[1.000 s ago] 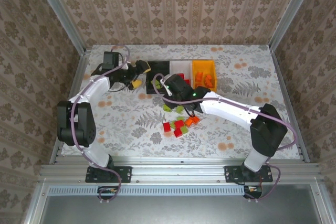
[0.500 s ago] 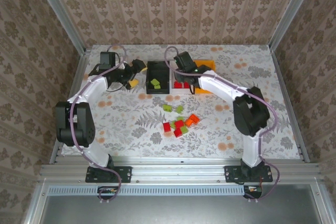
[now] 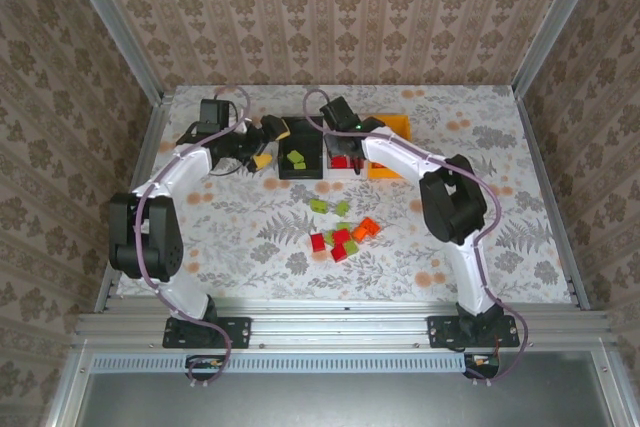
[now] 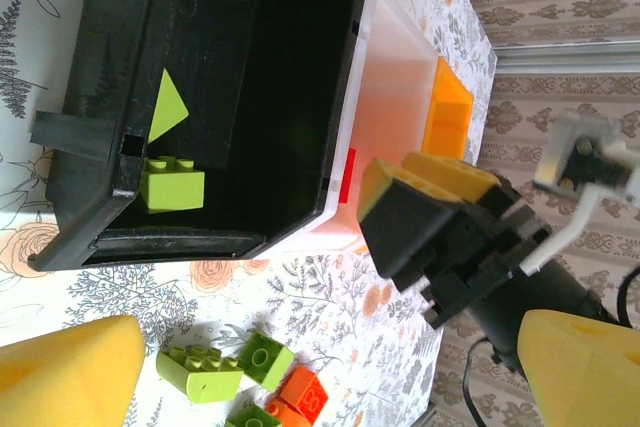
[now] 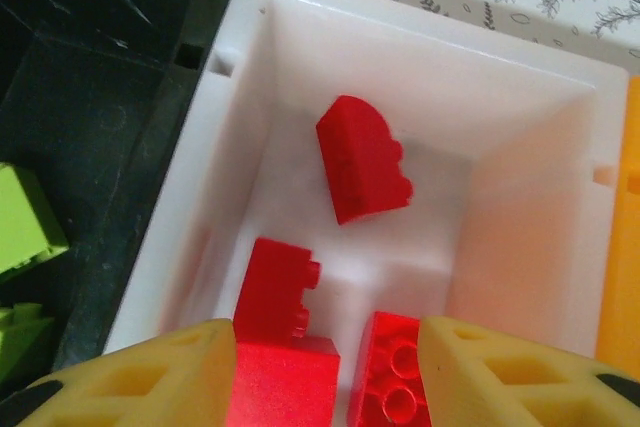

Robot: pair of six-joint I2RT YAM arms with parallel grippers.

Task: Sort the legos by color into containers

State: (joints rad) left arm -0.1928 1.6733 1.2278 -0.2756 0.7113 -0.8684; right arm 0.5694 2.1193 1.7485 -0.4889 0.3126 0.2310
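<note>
Right pincer (image 5: 325, 367), jaws half open and empty, poised directly above the white bin (image 5: 420, 32) holding red legos (image 5: 365, 157); loose legos (image 3: 340, 232) lie on the bench (image 3: 480, 147) behind it, toward the arm bases, nearer it than the wide open, empty left pincer (image 3: 268, 144)

- Your right gripper (image 5: 325, 372) is hovering over the white bin (image 5: 430, 42), blocking it.
- Left of it, the black bin (image 3: 300, 137) is standing unobstructed.
- Nearer you, loose legos (image 3: 341, 237) are cluttering the table (image 3: 240, 237).
</note>
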